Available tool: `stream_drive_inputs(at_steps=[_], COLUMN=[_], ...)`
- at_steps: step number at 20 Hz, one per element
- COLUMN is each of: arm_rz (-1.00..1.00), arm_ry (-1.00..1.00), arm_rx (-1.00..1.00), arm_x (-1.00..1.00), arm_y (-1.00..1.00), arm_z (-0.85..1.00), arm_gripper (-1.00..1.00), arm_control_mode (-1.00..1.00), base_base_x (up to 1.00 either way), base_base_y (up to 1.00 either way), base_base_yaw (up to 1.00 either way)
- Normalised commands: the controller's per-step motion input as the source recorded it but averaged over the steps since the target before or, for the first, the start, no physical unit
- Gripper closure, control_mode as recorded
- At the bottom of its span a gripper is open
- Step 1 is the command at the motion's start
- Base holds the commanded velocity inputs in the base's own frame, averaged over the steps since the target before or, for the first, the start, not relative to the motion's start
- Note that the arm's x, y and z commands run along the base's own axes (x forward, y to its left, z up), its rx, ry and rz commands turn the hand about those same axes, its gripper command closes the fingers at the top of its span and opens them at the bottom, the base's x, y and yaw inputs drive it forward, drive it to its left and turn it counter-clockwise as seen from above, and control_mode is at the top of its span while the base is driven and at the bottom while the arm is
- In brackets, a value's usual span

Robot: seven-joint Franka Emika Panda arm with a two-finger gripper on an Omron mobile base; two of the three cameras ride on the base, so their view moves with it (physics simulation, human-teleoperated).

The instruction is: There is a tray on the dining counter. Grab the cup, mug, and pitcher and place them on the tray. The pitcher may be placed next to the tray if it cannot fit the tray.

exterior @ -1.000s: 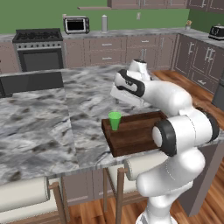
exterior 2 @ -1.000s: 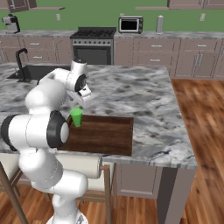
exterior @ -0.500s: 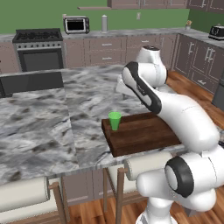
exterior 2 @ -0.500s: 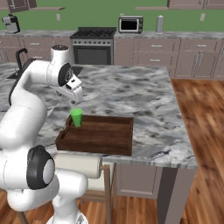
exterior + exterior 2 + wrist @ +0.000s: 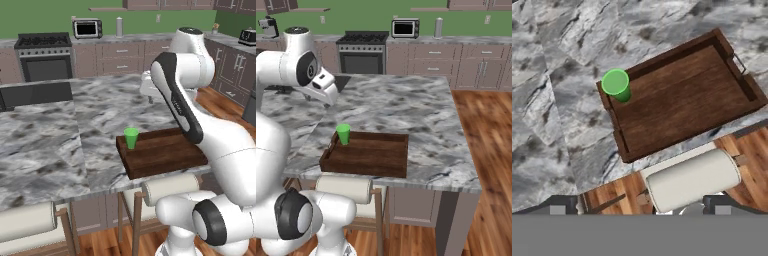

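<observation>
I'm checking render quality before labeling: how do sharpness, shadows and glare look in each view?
Left base view: soft, slightly blurred, flat even light, cup edges fuzzy. Right base view: same softness, no glare on the dining counter, faint shading inside the tray. Hand view: crispest, wood grain readable, no hard shadows.

The arm (image 5: pixel 200 135) is glossy white, built of thick rounded segments that swell at each joint. Dark grey to black bands and round end caps mark the joints, with one long dark strip along an upper link (image 5: pixel 175 95). The hand (image 5: pixel 326 85) has a white casing.
</observation>
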Motion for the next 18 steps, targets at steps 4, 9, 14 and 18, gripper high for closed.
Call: stream_drive_inputs(at_steps=[4,9,14,18], arm_rz=[0.08,0.16,0.2,0.09], arm_ry=[0.0,0.0,0.0,0.0], arm_rx=[-0.07,-0.13,-0.14,-0.03], arm_x=[-0.54,-0.48,-0.47,-0.39], arm_y=[0.0,0.0,-0.06,0.0], arm_z=[0.69,0.26,0.01,0.14], arm_gripper=[-1.0,-1.0,-1.0,-1.0], arm_control_mode=[-1.0,-1.0,-1.0,-1.0], base_base_x=[0.0,0.0,0.0,0.0], base_base_y=[0.0,0.0,0.0,0.0], base_base_yaw=[0.0,0.0,0.0,0.0])
